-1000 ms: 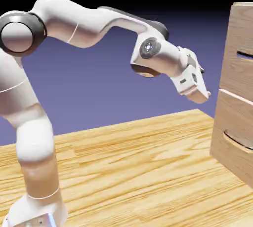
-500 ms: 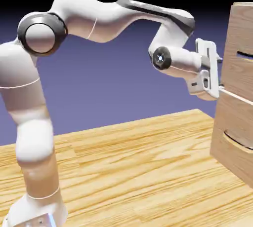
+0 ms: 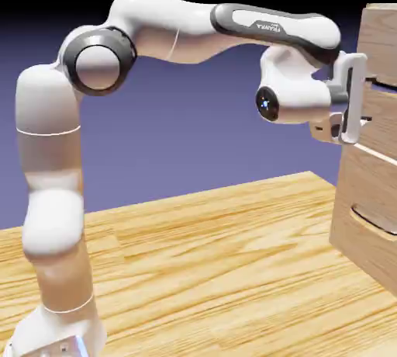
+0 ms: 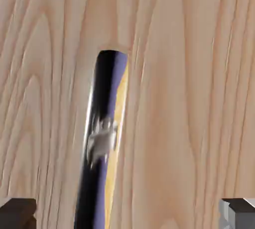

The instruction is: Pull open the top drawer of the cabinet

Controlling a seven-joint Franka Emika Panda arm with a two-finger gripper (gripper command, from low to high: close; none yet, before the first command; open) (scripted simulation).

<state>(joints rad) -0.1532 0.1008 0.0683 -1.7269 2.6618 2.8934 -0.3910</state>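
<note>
Top drawer [image 4: 169, 98] ahead; 2 fingers [image 4: 18, 214] wide apart, holding nothing.

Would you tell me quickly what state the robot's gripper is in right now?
White two-finger gripper: open, jaws wide apart, holding nothing; the shiny dark handle shows ahead, not gripped.

The white arm [image 3: 275, 28] is arched high above the table, its forearm extended toward the exterior view's right. The hand [image 3: 354, 99] is held close to the cabinet's top drawer front, and the gripper's fingertips [image 4: 17, 214] are spread wide apart, with nothing gripped between them.
</note>
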